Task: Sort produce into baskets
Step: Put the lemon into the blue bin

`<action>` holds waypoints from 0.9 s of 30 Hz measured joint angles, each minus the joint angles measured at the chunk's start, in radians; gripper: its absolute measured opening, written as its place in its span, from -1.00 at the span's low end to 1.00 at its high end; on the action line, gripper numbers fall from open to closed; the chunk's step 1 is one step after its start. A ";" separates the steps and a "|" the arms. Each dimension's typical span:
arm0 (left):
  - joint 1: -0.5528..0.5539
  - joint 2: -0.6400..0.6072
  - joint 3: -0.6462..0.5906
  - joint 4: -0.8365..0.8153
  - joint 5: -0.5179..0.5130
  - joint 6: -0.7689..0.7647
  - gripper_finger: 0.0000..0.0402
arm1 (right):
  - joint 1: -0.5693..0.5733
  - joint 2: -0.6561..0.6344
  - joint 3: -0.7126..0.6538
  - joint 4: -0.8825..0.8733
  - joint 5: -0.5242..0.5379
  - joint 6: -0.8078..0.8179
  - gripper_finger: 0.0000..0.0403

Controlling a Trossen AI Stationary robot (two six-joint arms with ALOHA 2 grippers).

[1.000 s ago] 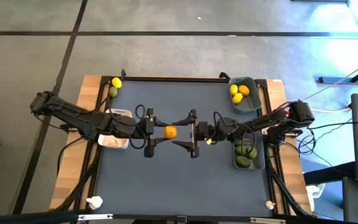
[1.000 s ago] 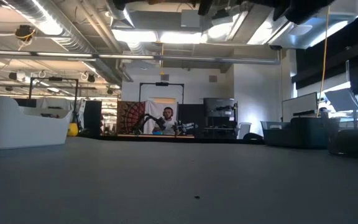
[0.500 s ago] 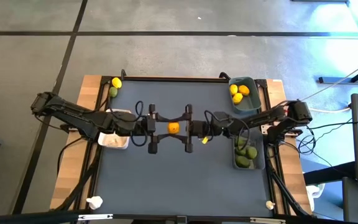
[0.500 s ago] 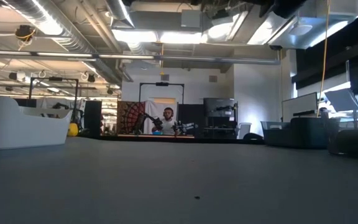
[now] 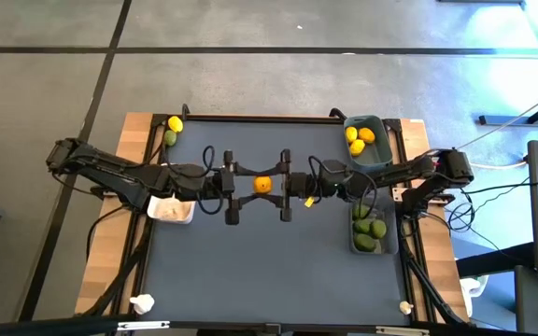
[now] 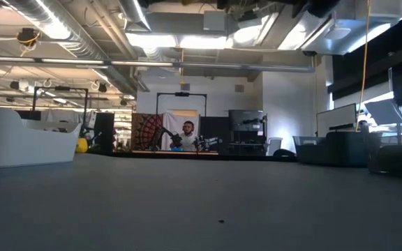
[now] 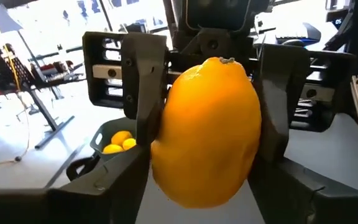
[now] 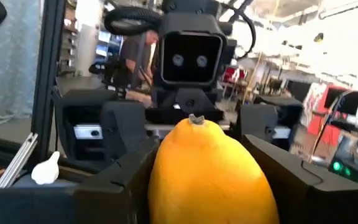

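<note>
The orange lemon [image 5: 262,184] is in the air above the middle of the table [image 5: 269,271], between the two grippers, which face each other. The right gripper [image 5: 278,184] has its jaws closed on the sides of this lemon. The left gripper [image 5: 247,185] stands around it from the other side, but I cannot tell whether it grips the lemon or only surrounds it. I judge this to be a handover toward the right side. The blue-grey basket [image 5: 378,157] at the far right corner already holds some lemons, and the dark grey basket [image 5: 354,245] at the right edge holds limes. The white basket [image 5: 172,213] at the left edge is partly under the left arm. One loose lemon [image 5: 175,123] and a lime [image 5: 169,138] wait at the far left corner. One garlic bulb [image 5: 142,302] lies near the near left corner and a second garlic bulb [image 5: 405,306] near the near right corner, so several pieces are still to sort.
</note>
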 joint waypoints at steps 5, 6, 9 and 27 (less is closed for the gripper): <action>0.000 -0.001 0.002 -0.045 -0.005 -0.048 0.44 | 0.000 -0.052 0.000 -0.155 0.078 0.026 0.04; 0.000 -0.006 0.002 -0.069 -0.007 -0.069 0.45 | 0.000 -0.067 -0.001 -0.203 0.102 0.025 0.02; -0.005 -0.013 0.004 -0.140 -0.006 -0.126 0.46 | -0.005 -0.124 -0.003 -0.357 0.209 0.030 0.01; 0.027 -0.015 0.003 -0.298 -0.035 -0.231 0.46 | -0.292 -0.390 -0.002 -1.376 0.700 0.353 0.08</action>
